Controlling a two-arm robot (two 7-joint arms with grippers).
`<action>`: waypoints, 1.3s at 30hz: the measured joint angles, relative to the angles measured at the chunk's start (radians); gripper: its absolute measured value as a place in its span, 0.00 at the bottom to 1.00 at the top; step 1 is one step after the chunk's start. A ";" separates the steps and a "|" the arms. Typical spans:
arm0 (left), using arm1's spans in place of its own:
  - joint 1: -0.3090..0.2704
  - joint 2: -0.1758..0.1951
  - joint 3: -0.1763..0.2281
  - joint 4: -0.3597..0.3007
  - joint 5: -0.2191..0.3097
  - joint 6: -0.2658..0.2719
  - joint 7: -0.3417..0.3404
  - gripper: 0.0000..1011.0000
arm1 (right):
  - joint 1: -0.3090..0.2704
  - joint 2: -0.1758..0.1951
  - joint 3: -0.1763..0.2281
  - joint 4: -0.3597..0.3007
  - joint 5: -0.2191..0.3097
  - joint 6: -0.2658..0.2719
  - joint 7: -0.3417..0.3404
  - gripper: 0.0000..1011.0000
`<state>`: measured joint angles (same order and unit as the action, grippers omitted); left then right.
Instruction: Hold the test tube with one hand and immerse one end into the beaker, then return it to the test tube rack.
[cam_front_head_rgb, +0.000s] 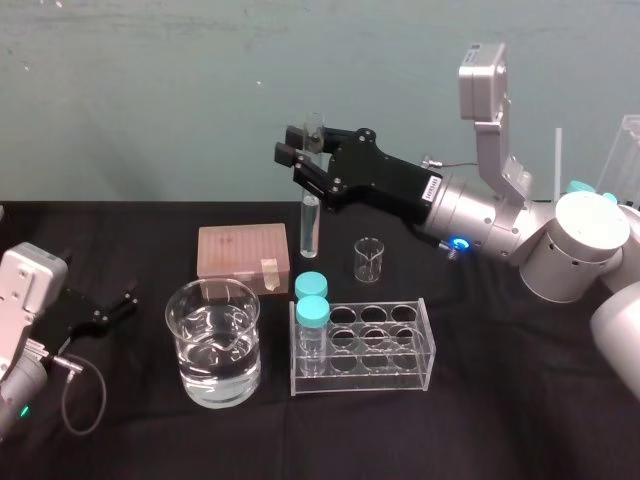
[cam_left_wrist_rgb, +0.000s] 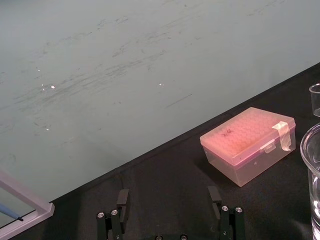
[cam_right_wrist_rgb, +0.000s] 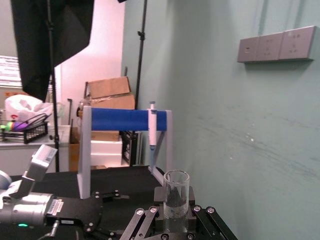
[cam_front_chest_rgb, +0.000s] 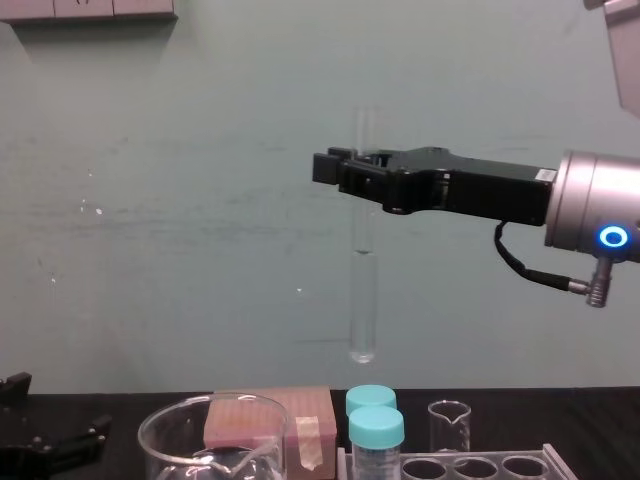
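Our right gripper (cam_front_head_rgb: 308, 150) has its flat black fingers (cam_front_chest_rgb: 335, 167) clamped on the upper part of the test tube (cam_front_head_rgb: 309, 225). The tube hangs upright, clear of the table, behind the test tube rack (cam_front_head_rgb: 425, 345) and well apart from the water-filled beaker (cam_front_head_rgb: 200, 385), while our left gripper (cam_front_head_rgb: 115, 305) rests with its fingers parted at the table's left. We judge that smooth, thin glass pinched between flat pads may slip or swing, and its long rounded end could knock the beaker's rim or the teal-capped vials (cam_front_head_rgb: 312, 312) on the way across.
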<state>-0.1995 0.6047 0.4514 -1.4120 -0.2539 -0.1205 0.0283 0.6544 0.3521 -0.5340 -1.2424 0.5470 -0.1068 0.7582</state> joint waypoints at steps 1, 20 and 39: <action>0.000 0.000 0.000 0.000 0.000 0.000 0.000 0.99 | 0.003 -0.001 -0.003 0.003 0.002 -0.001 0.004 0.24; 0.000 0.000 0.000 0.000 0.000 0.000 0.000 0.99 | 0.064 -0.029 -0.059 0.052 0.050 -0.026 0.106 0.24; 0.000 0.000 0.000 0.000 0.000 0.000 0.000 0.99 | 0.086 -0.045 -0.113 0.055 0.093 -0.033 0.169 0.24</action>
<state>-0.1996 0.6047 0.4514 -1.4120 -0.2539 -0.1205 0.0283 0.7403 0.3067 -0.6471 -1.1877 0.6397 -0.1394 0.9275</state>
